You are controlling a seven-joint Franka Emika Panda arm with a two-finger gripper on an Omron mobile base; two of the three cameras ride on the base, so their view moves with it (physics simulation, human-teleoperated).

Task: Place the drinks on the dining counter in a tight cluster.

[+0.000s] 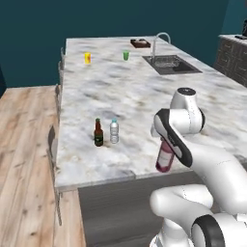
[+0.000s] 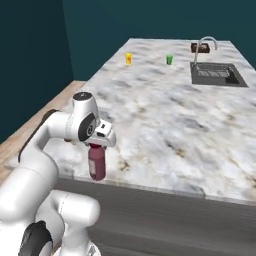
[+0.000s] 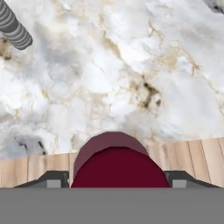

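The wide pink-red juice bottle with a white label (image 1: pixel 164 159) hangs upright in the two-finger gripper (image 2: pixel 97 146), whose fingers (image 3: pixel 51 180) clamp its upper part from either side; in the hand view its dark red top sits squarely between the two dark tips. In the right base view the bottle hangs at the near edge of the long dining counter with a white-grey marble top (image 1: pixel 144 96), its base seeming to sit a little below the rim and not resting on the stone (the exact clearance is hard to read).

Seen from the left base camera, the dark brown beer bottle with a red cap (image 1: pixel 98 133) and the clear plastic water bottle (image 1: pixel 114 131) stand upright just beside each other, not clearly touching, at about ten o'clock from the held bottle and near it.

Farther up the counter, at roughly twelve o'clock, stand a small yellow cup (image 1: pixel 87 58) and a small green cup (image 1: pixel 125 55), with the built-in sink (image 1: pixel 171 64) at about one o'clock.

My judgement: the carry is under way. To do it well, lift the bottle clear of the counter edge first, keep it vertical, travel toward ten o'clock, and lower it just beside the water bottle without nudging it. Let go only once the base rests flat.
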